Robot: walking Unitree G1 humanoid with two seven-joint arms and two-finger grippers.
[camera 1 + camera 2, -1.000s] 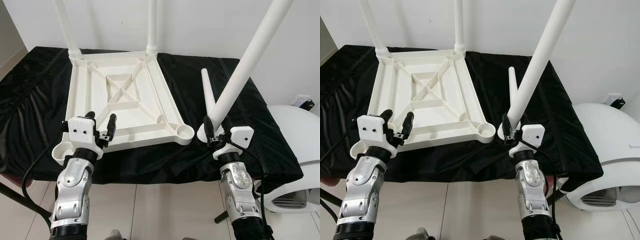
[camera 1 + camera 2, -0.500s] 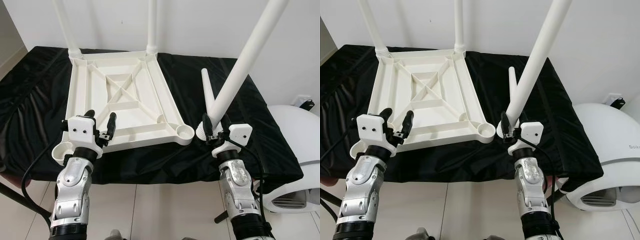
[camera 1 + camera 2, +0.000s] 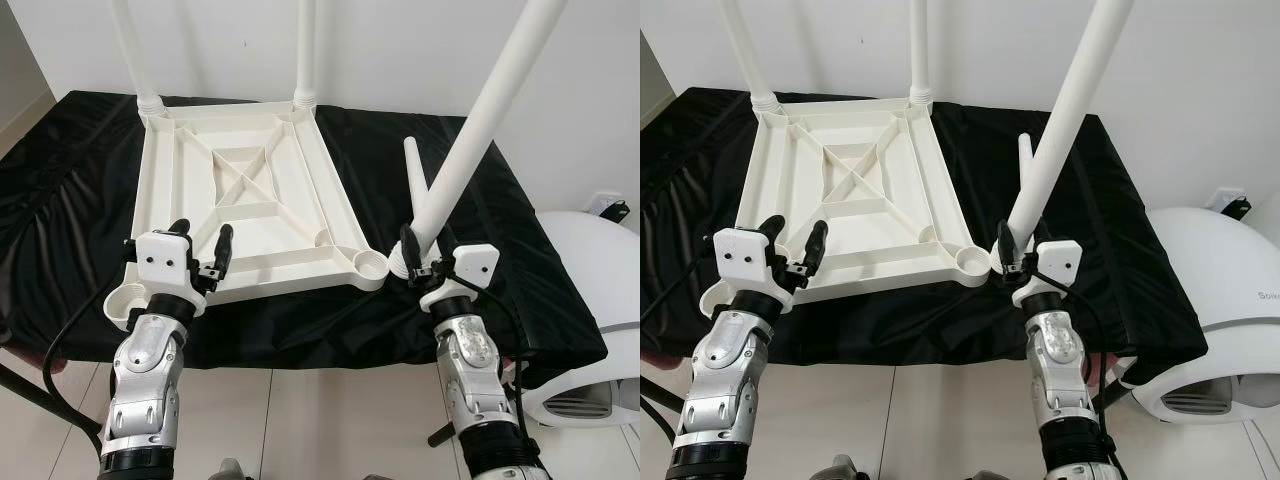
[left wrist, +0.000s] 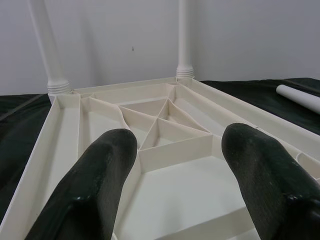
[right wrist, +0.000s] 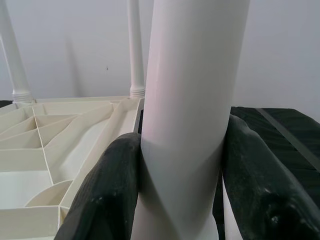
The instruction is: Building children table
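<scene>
Right gripper (image 3: 424,252): squeezing the long white plastic table leg (image 3: 478,128), now moving it closer to the empty corner socket (image 3: 371,264).
Left gripper (image 3: 201,248): staying wide open, holding nothing, over the near edge.
White upside-down plastic tabletop (image 3: 245,195): lying on the black-covered table (image 3: 520,230), two legs standing in it.
Spare white leg (image 3: 414,178): lying beside it.

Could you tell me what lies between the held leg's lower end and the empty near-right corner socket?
Almost nothing separates leg and socket, seen in the left eye view.
</scene>
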